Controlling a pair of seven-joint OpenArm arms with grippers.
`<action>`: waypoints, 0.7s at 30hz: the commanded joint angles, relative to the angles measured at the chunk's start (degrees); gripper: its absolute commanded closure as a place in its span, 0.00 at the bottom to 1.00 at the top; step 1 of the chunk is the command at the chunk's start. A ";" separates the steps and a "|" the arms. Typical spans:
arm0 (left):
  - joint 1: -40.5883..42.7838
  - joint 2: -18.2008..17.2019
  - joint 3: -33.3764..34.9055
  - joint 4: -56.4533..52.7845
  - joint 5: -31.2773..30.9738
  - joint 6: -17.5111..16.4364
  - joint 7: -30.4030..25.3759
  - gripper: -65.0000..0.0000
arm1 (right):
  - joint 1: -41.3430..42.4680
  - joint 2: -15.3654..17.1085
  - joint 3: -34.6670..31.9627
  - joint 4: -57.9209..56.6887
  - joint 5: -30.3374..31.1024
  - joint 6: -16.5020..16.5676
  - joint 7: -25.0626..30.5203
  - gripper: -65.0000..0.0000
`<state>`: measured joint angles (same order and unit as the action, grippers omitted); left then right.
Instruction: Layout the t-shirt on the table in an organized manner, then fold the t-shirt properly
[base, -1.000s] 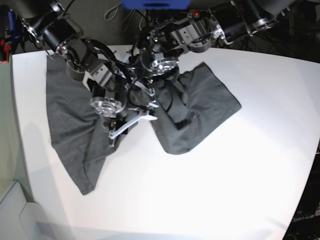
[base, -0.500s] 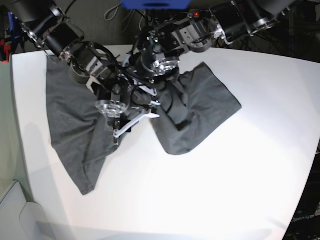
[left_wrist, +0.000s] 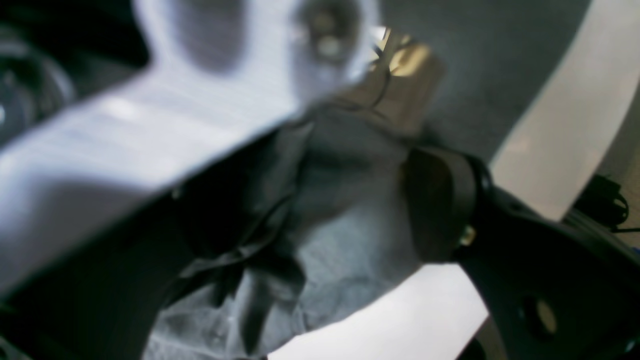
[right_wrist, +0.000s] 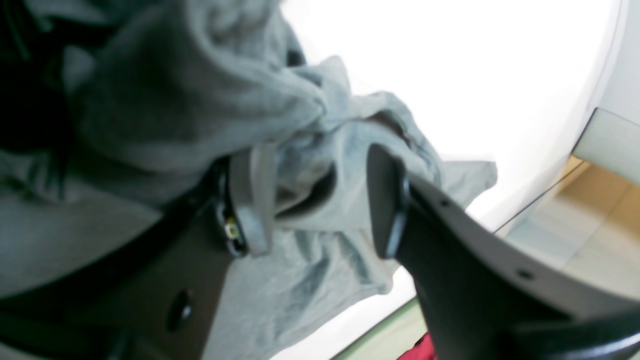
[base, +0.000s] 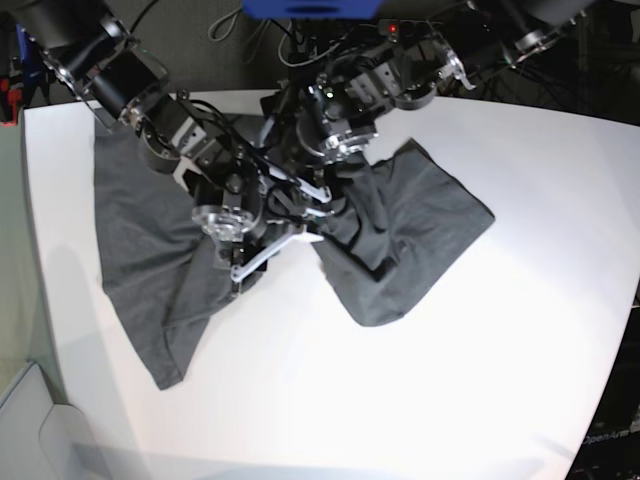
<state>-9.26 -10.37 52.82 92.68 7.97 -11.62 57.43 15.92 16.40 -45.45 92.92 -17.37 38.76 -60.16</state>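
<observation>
The t-shirt (base: 140, 240) is lying crumpled near the table's (base: 480, 350) far edge, the right gripper (right_wrist: 320, 200) is part open over a fold, and the left gripper (base: 318, 205) is standing spread above it.

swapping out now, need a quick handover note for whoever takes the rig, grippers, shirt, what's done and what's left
Left gripper: jaws apart, bunched cloth between them, no firm pinch visible.
Right gripper: jaws apart over a fold of the t-shirt; not pinching it.
T-shirt: crumpled on the table, one part spread on the base view's left, another on its right, gathered up in the middle under both arms.
Done: nothing laid flat.
Left: spread it out flat, then fold.
</observation>
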 joint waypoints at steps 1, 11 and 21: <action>-1.86 0.74 -0.99 2.13 1.92 1.81 -2.00 0.20 | 1.00 0.17 -0.22 0.66 0.27 1.24 0.07 0.53; 0.77 1.27 -11.98 7.32 1.92 1.81 -2.62 0.20 | 2.76 0.17 1.45 0.66 0.27 1.24 0.07 0.53; 4.99 1.36 -21.39 16.11 1.84 1.81 -4.90 0.20 | 2.76 0.17 3.30 0.66 0.27 1.24 0.16 0.53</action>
<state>-2.24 -9.30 33.01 106.72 8.45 -12.47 55.53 18.24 15.53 -42.46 93.43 -15.00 38.72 -58.00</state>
